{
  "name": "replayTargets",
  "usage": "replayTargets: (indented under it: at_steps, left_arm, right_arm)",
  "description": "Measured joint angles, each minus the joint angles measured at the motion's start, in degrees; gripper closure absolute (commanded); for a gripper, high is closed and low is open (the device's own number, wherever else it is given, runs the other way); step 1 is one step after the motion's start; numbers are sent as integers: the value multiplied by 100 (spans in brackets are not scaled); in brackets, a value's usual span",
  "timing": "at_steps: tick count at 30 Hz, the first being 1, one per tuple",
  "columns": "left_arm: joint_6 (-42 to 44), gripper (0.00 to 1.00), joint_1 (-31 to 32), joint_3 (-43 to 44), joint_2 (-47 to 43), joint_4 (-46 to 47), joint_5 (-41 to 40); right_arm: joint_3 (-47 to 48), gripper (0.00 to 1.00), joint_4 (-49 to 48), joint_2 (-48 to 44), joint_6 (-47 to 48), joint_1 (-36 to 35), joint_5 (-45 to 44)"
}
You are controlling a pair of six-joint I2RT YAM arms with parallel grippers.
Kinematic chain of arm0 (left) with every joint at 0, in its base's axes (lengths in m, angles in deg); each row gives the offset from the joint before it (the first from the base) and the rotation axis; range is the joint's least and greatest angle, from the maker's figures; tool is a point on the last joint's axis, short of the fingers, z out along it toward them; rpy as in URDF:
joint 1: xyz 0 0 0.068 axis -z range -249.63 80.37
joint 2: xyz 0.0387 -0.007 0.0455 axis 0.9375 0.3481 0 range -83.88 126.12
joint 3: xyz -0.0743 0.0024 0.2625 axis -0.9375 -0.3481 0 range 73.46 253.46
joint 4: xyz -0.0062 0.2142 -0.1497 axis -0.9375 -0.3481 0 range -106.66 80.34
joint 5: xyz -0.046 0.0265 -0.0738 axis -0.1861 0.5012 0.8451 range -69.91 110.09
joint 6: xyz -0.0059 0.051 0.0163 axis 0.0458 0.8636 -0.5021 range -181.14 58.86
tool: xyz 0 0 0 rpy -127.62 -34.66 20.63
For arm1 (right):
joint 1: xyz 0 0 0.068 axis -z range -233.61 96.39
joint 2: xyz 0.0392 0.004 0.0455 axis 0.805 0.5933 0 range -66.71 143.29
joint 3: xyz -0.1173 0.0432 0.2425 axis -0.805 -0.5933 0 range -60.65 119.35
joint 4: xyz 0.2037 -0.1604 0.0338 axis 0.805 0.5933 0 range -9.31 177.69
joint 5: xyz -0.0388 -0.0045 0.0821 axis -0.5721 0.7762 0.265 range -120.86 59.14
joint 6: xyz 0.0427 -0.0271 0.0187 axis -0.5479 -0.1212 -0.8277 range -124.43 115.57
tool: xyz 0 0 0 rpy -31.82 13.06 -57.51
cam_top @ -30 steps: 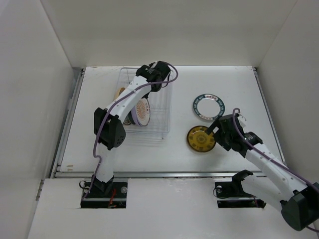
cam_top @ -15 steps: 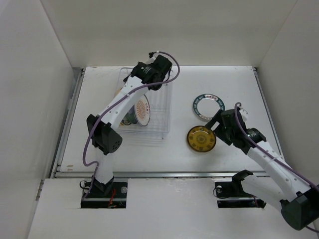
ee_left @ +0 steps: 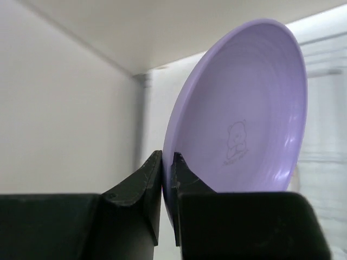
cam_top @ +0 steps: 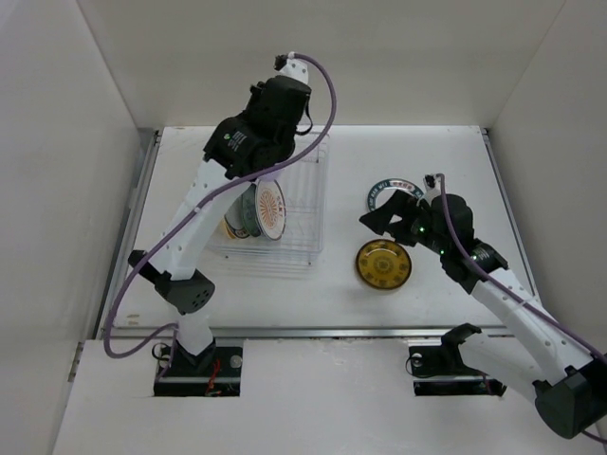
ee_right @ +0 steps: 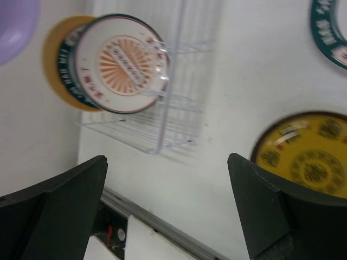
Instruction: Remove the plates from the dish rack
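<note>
No word or number can be made out. The plain lavender round plate (ee_left: 238,124) carries a small bear figure (ee_left: 236,140) near its centre, with tiny lettering at the figure's 6 o'clock, too small to read. The white round plate with red-orange centre (ee_right: 122,62) has red characters on its white rim toward 8 o'clock, blurred beyond reading.

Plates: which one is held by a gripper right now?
The plain lavender plate, pinched at its rim between the left gripper's fingers. The others stand in the dish rack or lie flat on the table.
</note>
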Motion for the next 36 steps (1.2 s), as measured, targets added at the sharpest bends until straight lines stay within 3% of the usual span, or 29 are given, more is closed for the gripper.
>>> replayTargets:
  at_steps: [3,9,13,14,16,17,19,20,21,24,25,29,36]
  left_arm:
    - [-549,100,-177,354,-129,-376,1631]
    - [-1222,100,-778,153,-107,-1038,5038]
    - [-1397,100,-883,-109,323,-1266,6590]
    - [-1410,100,-892,-166,417,-1287,6861]
    - [-1414,100,-903,-267,575,-1355,7390]
    - [-1414,100,-901,-284,625,-1397,7589]
    - [-1331,100,-903,-317,640,-1456,7626]
    - [-1298,90,-935,-323,640,-1534,7580]
    - [-1316,79,-1049,-323,640,-1602,7595]
    - [-1379,26,-1123,-323,634,-1502,7659]
    - [-1405,0,-1075,-326,627,-1488,7617]
    - [-1582,0,-890,-334,588,-1438,6815]
    - [-1797,0,-892,-619,260,-1211,4417]
  right_arm:
    - [0,1,-664,7,9,0,278]
    - [2,1,-1512,446,-2,0,468]
    - [-9,4,-1672,896,-118,0,498]
    - [-31,9,-1753,966,-153,0,507]
    - [-85,30,-1878,1043,-243,0,509]
    - [-109,57,-1908,1060,-289,0,509]
    - [-151,89,-2065,1078,-428,2,549]
    - [-166,99,-2166,1043,-533,28,590]
    - [-168,100,-2312,988,-612,63,599]
    - [-157,100,-2321,887,-697,15,424]
    - [-170,100,-2232,861,-719,7,321]
    - [-155,100,-1432,601,-927,7,-518]
    - [0,100,977,-581,-2179,302,-3388]
